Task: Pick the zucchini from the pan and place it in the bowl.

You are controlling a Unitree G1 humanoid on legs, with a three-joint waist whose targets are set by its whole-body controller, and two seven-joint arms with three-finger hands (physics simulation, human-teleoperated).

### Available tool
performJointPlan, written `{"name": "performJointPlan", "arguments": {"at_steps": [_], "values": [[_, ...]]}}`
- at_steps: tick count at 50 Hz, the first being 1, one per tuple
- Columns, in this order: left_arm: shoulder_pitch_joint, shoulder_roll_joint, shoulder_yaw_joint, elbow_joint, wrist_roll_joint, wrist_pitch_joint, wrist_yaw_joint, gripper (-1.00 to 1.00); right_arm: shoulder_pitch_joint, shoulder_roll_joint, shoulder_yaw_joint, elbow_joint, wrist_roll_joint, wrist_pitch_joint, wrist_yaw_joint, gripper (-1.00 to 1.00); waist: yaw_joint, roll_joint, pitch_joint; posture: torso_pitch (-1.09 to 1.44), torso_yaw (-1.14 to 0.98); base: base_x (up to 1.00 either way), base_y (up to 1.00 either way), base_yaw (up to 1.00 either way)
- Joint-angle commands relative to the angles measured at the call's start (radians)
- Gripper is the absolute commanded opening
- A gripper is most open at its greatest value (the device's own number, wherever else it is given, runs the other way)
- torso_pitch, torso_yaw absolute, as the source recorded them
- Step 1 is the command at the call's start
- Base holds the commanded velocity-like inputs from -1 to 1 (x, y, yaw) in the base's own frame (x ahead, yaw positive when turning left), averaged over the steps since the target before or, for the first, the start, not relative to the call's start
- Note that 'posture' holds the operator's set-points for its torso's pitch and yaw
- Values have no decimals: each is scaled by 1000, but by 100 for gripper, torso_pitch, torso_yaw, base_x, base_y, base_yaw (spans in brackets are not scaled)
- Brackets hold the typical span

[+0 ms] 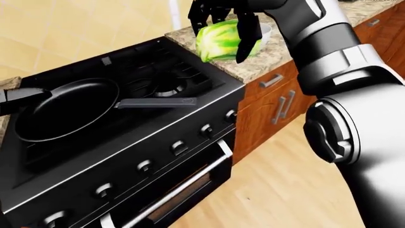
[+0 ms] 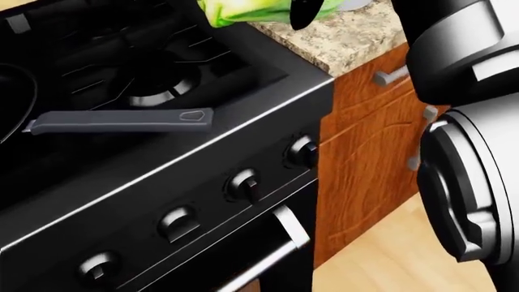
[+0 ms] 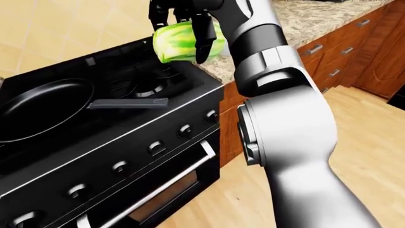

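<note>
The light green zucchini [image 1: 218, 42] is held in my right hand [image 1: 222, 28], whose dark fingers close round it from above. It hangs above the edge of the granite counter, just left of and partly in front of the pale bowl [image 1: 266, 31], of which only a bit of rim shows. The black pan [image 1: 63, 111] sits empty on the left of the stove, its handle [image 1: 155, 102] pointing right. A dark grey shape [image 1: 19, 95] at the left edge of the left-eye view, over the pan's rim, may be my left hand.
The black stove [image 1: 158, 137] has burner grates and a row of knobs along its lower side. The granite counter [image 1: 266, 64] adjoins it on the right, above wooden cabinets [image 1: 272, 111] with metal handles. A wooden floor [image 1: 285, 190] lies below.
</note>
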Motion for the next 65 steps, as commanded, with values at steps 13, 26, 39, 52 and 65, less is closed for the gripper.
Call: {"name": "performJointPlan", "arguments": {"at_steps": [13, 26, 39, 52, 65], "values": [[-9, 14, 6, -22, -2, -19, 5, 100, -38, -13, -10, -37, 12, -6, -22, -100, 1, -129, -56, 0, 0, 0, -32, 0], [-9, 14, 7, -22, -3, -19, 4, 100, -36, -12, -10, -37, 13, -6, -21, -100, -8, 13, -28, 0, 0, 0, -32, 0], [-9, 19, 11, -28, -10, -13, 8, 100, -38, -13, -10, -37, 11, -4, -17, -100, -11, -100, -40, 0, 0, 0, -32, 0], [-7, 18, 11, -26, -9, -15, 7, 100, -35, -13, -11, -38, 13, -1, -15, -100, -3, 0, -25, 0, 0, 0, -33, 0], [-6, 15, 10, -25, -6, -19, 4, 100, -31, -13, -11, -40, 15, -3, -13, -100, -10, -116, -39, 0, 0, 0, -31, 0]]}}
